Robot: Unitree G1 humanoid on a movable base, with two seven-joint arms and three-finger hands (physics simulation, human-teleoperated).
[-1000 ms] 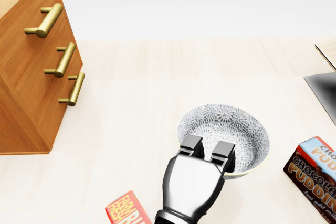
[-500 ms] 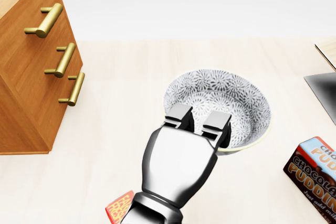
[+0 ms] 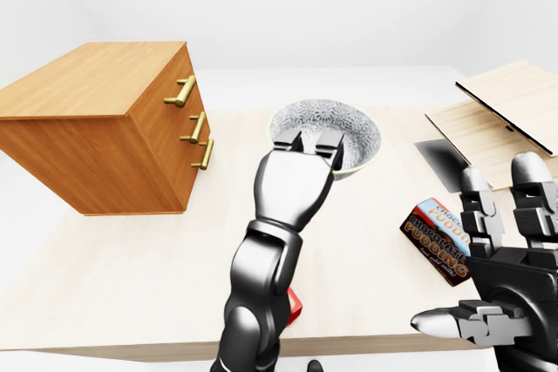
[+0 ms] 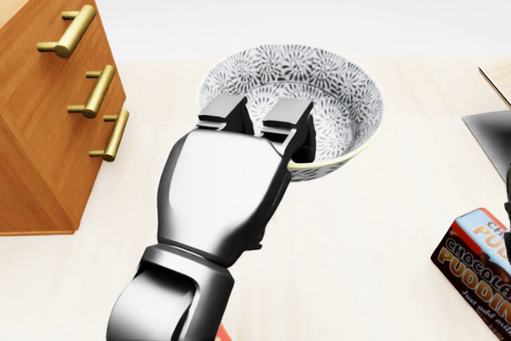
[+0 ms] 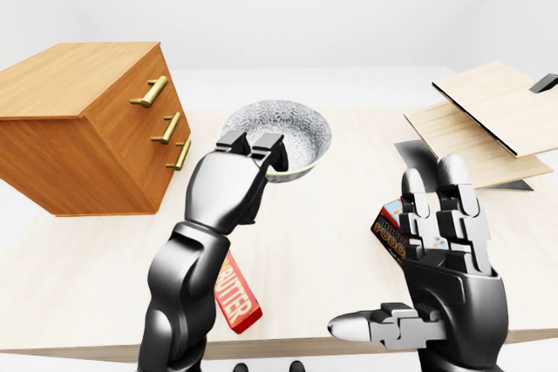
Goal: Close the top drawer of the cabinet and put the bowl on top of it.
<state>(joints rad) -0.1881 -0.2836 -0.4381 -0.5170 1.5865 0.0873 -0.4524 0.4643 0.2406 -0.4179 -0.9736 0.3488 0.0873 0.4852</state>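
Note:
A grey patterned bowl (image 4: 323, 89) with a cream rim hangs above the table, tilted a little. My left hand (image 4: 259, 129) is shut on its near rim, with the fingers over the edge and into the bowl. The wooden cabinet (image 4: 36, 125) stands at the left of the head view. It has three brass handles, and the top drawer (image 4: 68, 31) sits flush with the two below it. Its flat top (image 3: 96, 80) is bare. My right hand (image 5: 401, 263) is held up at the lower right, fingers spread open and holding nothing.
A chocolate pudding box (image 4: 479, 265) lies on the table at the right. A red butter box (image 5: 235, 298) lies near the table's near edge, under my left arm. Pale wooden boards (image 3: 506, 102) and a dark slab (image 3: 440, 158) sit at the far right.
My left hand has carried the bowl up off the table and leftwards in the head view, towards the cabinet. The hand now looks larger. The cabinet and boxes have not moved.

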